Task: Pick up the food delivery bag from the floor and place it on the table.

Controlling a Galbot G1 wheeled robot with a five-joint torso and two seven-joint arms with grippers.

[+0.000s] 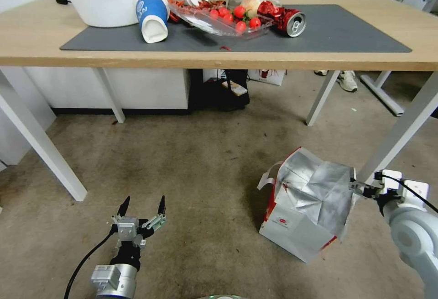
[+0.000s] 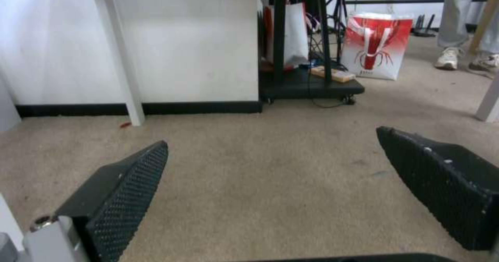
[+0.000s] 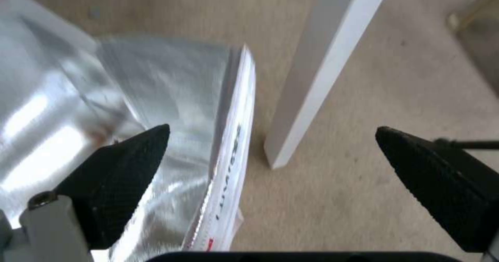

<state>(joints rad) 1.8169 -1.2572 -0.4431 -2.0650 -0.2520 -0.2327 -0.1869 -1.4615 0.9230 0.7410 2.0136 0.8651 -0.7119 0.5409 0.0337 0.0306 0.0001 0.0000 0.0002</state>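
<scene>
The food delivery bag (image 1: 299, 217) stands on the floor (image 1: 191, 162) at the right, white with red edges, its crinkled foil lining (image 3: 156, 82) open upward. My right gripper (image 1: 359, 186) is open at the bag's right rim: in the right wrist view one finger (image 3: 124, 164) hangs over the foil inside and the other finger (image 3: 436, 176) is outside, with the bag's wall (image 3: 231, 156) between them. My left gripper (image 1: 142, 204) is open and holds nothing, low over the bare floor at the left. The table (image 1: 36, 39) with its dark grey mat (image 1: 346, 29) stands ahead.
A white table leg (image 1: 397, 134) stands close to the right of the bag. On the table are a white bowl (image 1: 105, 0), paper cups (image 1: 153, 13), a clear tray of tomatoes (image 1: 219, 20) and a red can (image 1: 289, 19). A black stand (image 2: 307, 84) and a small red-and-white bag (image 2: 375, 45) sit beyond.
</scene>
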